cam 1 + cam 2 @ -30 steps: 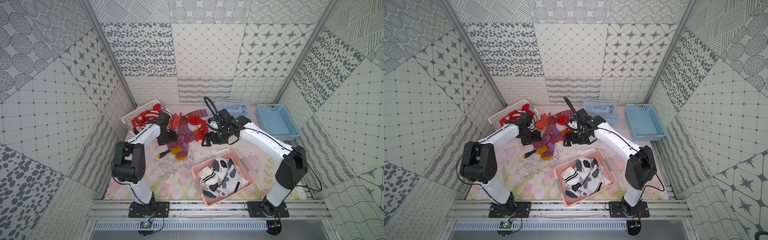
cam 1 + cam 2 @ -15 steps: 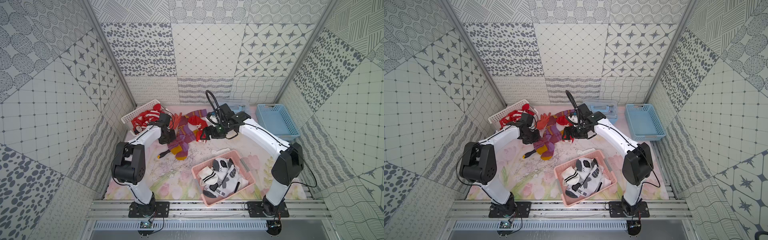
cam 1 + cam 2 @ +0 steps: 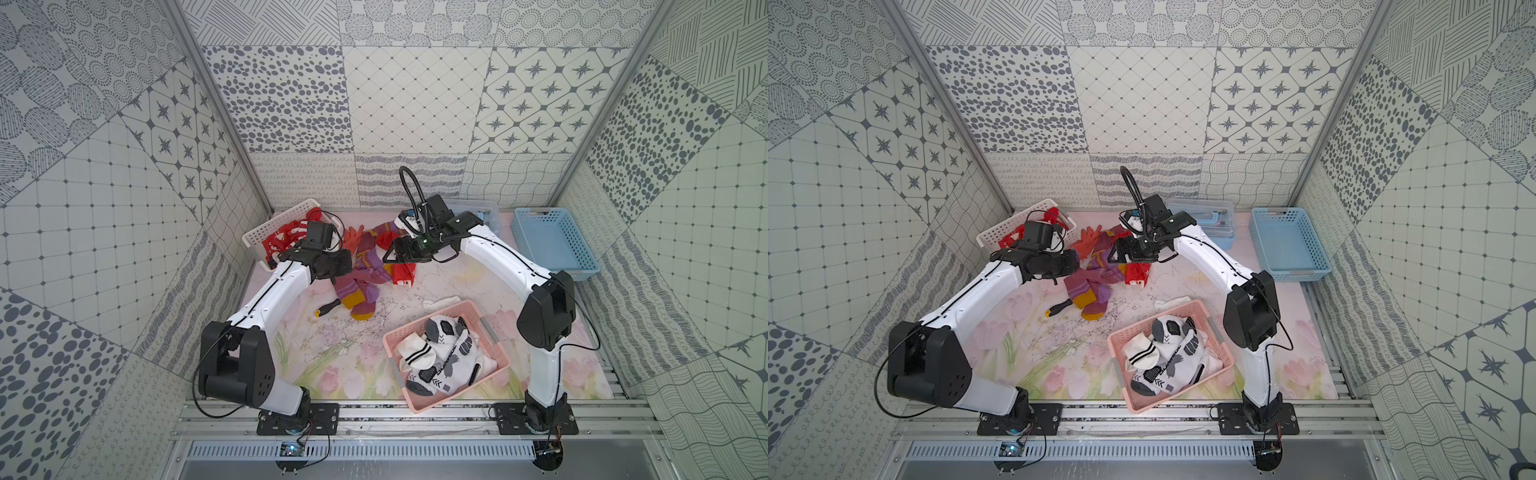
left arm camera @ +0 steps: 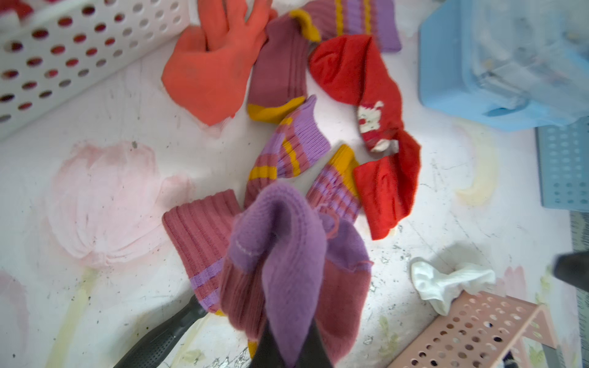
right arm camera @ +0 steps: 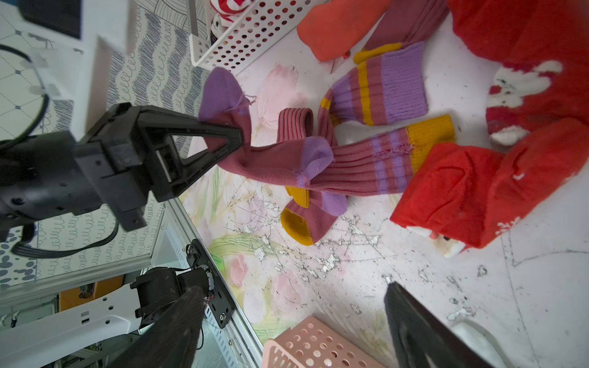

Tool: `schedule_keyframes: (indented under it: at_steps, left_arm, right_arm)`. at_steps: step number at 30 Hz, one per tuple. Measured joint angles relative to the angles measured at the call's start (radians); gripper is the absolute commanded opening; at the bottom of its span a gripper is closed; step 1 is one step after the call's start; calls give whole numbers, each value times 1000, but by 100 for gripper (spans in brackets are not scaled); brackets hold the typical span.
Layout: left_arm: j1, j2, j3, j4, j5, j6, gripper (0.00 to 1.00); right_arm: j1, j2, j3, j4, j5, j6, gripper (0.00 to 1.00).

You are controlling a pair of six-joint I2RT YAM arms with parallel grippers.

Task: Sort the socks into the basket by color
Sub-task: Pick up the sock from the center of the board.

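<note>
Purple sock (image 5: 274, 162), ribbed mauve with lilac heel, hangs pinched in the closed left claw (image 5: 239, 137); right claw (image 5: 293, 331) gapes empty.

Both top views look steeply down from high above my bases, taking in the whole worktop (image 3: 365, 357) to its far edge. My wrist views sit close over the far-left sock pile (image 4: 287, 165), overlapping there.

Bare mat (image 3: 345, 345) at centre-left of both top views gives free passage; the pink basket (image 3: 494, 328) blocks lower right, the sock heap (image 3: 365, 266) and white basket (image 3: 259, 237) crowd the upper left
</note>
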Motion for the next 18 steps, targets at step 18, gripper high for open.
schedule_keyframes:
  at_steps: [18]
  left_arm:
    - [-29,76,266,-53,63,32,0]
  right_arm:
    - [-7,153,75,45,-81,14,93]
